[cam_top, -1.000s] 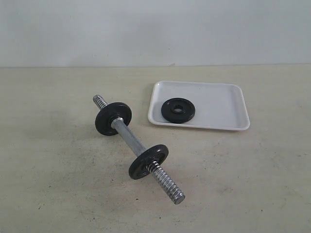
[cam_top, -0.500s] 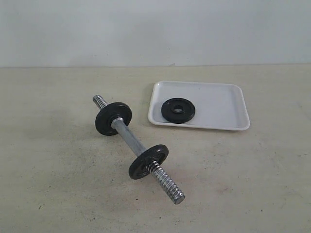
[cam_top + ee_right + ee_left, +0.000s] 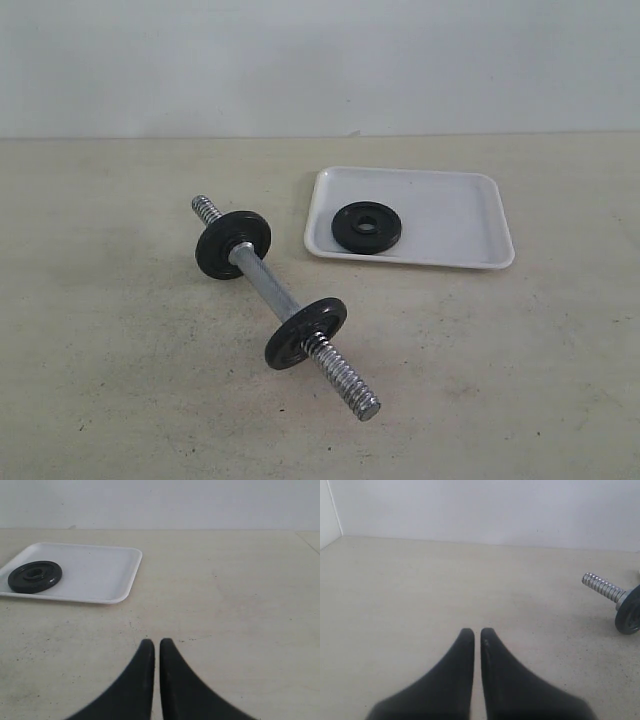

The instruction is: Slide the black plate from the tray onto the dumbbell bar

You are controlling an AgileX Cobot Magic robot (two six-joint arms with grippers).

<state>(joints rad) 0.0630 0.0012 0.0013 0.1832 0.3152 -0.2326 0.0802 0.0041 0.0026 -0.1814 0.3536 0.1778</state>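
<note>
The black plate (image 3: 367, 227) lies flat toward 8 o'clock inside the tray (image 3: 460, 215), the dumbbell bar (image 3: 268, 281) rests on the surface (image 3: 500, 370) with its long axis running from 11 to 5 o'clock, and the left gripper (image 3: 476, 632) and right gripper (image 3: 156, 642) are both closed, holding nothing.

Looks like robot test bench, lab-type room. Scuffed beige tabletop (image 3: 480, 380) spreads under and ahead of jaws; plain white wall (image 3: 320, 60) rises beyond it. Staged props: white tray (image 3: 470, 215), dumbbell bar (image 3: 265, 283).
</note>
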